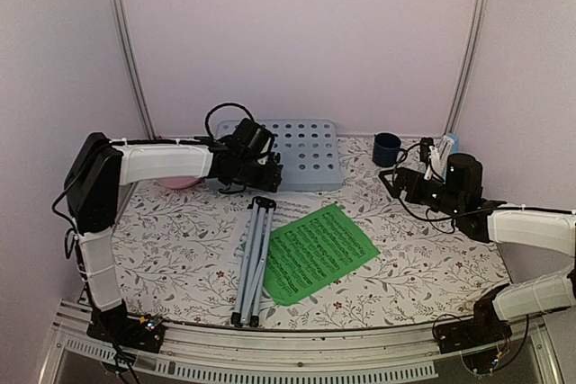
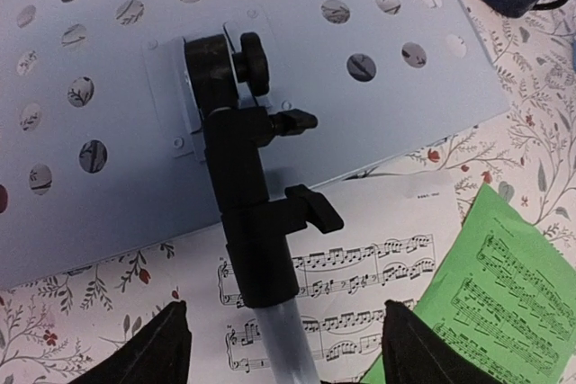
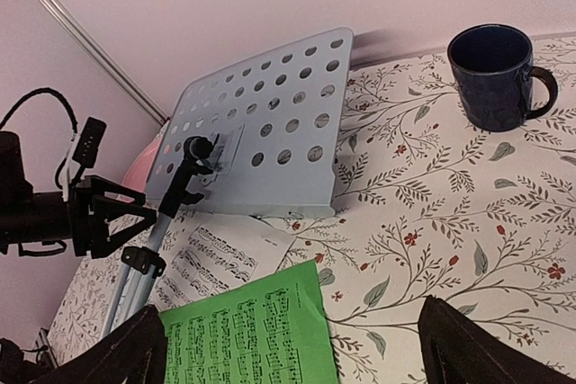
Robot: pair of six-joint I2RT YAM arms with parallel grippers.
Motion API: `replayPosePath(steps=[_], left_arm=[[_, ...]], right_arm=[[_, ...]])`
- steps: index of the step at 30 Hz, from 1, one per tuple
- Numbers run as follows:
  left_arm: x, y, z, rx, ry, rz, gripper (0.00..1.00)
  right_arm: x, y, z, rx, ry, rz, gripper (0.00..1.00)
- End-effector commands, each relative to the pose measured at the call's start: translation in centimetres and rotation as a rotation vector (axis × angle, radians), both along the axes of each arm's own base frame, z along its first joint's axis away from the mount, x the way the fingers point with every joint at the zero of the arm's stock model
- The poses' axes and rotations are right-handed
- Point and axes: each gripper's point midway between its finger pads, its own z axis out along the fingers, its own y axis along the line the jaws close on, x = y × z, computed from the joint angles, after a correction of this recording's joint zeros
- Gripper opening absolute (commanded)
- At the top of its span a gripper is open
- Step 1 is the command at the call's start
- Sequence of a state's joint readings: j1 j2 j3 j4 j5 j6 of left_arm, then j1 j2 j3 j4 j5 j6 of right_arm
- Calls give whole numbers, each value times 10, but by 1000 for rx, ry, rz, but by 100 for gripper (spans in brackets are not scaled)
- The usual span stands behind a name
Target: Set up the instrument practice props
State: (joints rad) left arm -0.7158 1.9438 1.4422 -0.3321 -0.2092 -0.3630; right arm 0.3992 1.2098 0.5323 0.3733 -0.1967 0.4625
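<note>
The pale grey perforated music stand [image 1: 301, 152] lies flat at the back of the table, its silver tripod [image 1: 254, 263] folded and pointing at the near edge. My left gripper [image 1: 264, 174] is open, its jaws on either side of the stand's pole [image 2: 281, 330] just below the black clamp [image 2: 256, 222], not touching it. A white sheet-music page [image 2: 378, 249] lies under the pole, with a green page [image 1: 315, 251] beside it. My right gripper [image 1: 397, 183] is open and empty above the green page's [image 3: 247, 334] corner. A light-blue metronome [image 1: 449, 143] shows partly behind the right arm.
A dark blue mug [image 1: 387, 148] stands at the back right, close to the right gripper. A pink plate [image 1: 176, 183] lies mostly hidden under the left arm. A flower-patterned cloth [image 1: 423, 254] covers the table. Metal frame posts [image 1: 126, 42] rise at both back corners.
</note>
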Motion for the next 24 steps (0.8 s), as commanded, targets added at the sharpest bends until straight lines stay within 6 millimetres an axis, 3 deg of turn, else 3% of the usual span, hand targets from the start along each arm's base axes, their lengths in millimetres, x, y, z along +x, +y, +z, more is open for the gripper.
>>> replayPosePath(steps=[1,17,24], left_arm=[[-3,2,-28,77,65,41,69],[6,1,-67,173,119,84,54],[15,-3,-69,173,120,92,49]], right_arm=[[-5,0,10,60,-27,-9,99],[-8,-3,-1,75,12,-32,99],[-8,-6,2,77,4,-43,99]])
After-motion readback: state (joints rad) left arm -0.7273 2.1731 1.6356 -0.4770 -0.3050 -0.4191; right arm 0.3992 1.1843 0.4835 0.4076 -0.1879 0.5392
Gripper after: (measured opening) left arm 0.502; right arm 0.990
